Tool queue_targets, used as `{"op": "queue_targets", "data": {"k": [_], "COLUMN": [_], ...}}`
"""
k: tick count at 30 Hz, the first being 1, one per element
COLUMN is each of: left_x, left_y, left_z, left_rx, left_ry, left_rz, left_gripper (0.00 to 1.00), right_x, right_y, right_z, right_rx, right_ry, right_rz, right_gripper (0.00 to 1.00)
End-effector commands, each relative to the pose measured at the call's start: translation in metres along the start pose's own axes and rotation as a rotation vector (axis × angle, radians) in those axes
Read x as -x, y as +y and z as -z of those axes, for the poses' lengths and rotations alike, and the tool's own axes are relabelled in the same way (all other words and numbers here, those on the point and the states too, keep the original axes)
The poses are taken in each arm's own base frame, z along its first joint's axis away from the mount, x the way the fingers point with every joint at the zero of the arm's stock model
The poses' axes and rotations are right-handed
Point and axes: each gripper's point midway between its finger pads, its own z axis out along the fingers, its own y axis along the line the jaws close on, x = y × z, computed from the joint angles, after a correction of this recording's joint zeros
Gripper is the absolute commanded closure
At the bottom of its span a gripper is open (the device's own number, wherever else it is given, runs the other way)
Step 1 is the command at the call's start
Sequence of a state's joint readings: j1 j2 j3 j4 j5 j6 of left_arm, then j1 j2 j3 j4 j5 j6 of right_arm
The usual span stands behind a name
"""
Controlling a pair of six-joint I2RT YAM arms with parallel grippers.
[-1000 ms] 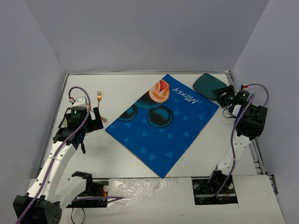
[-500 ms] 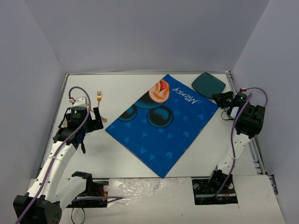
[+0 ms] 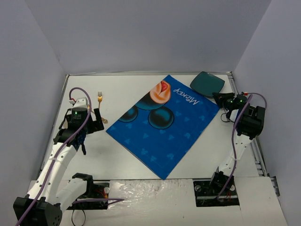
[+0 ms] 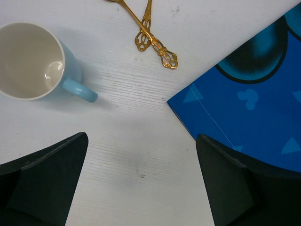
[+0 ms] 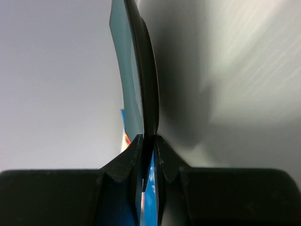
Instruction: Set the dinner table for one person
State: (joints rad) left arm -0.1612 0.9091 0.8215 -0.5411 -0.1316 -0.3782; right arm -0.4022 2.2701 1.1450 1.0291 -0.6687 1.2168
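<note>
The dinner table [image 3: 117, 157] is a white top with a blue cartoon-print mat [image 3: 164, 125] lying at an angle across its middle. A dark teal plate [image 3: 207, 84] sits at the back right, and my right gripper [image 3: 220, 97] is shut on its near rim. The right wrist view shows that plate [image 5: 141, 70] edge-on, pinched between the fingers of the right gripper [image 5: 148, 141]. My left gripper [image 4: 141, 150] hangs open over bare table [image 4: 131, 117], with nothing between its fingers. A light blue mug [image 4: 30, 61] and two gold utensils [image 4: 150, 35] lie just beyond it.
A gold fork [image 3: 99, 101] lies at the back left, beside the left gripper [image 3: 98, 118]. The mat's corner [image 4: 254, 117] reaches under the left gripper's right finger. Grey walls close in the table on three sides.
The right gripper has shut on the plate's rim. The plate has shifted a little to the left and towards the back. The left arm has not moved.
</note>
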Motion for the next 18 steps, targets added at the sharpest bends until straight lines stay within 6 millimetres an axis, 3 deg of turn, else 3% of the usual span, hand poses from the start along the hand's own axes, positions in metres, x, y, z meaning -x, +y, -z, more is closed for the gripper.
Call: {"op": "queue_targets", "data": {"k": [1, 4, 10, 18], "left_x": [0.021, 0.021, 0.022, 0.023], "left_y": [-0.002, -0.002, -0.002, 0.001], "left_z": [0.003, 0.003, 0.004, 0.008], "left_rx": [-0.009, -0.010, -0.009, 0.006], "left_ry": [-0.076, -0.077, -0.081, -0.093], "left_rz": [0.015, 0.017, 0.018, 0.038], "left_gripper": [0.03, 0.03, 0.03, 0.03], "right_x": [0.012, 0.002, -0.025, -0.113], "right_y": [0.163, 0.186, 0.208, 0.222], "right_z": [0.036, 0.046, 0.065, 0.090], "right_rx": [0.436, 0.488, 0.544, 0.501], "right_ry": [-0.043, -0.030, 0.003, 0.071], "right_rz": [0.112, 0.131, 0.115, 0.188], "right_gripper": [1.00, 1.00, 1.00, 1.00]}}
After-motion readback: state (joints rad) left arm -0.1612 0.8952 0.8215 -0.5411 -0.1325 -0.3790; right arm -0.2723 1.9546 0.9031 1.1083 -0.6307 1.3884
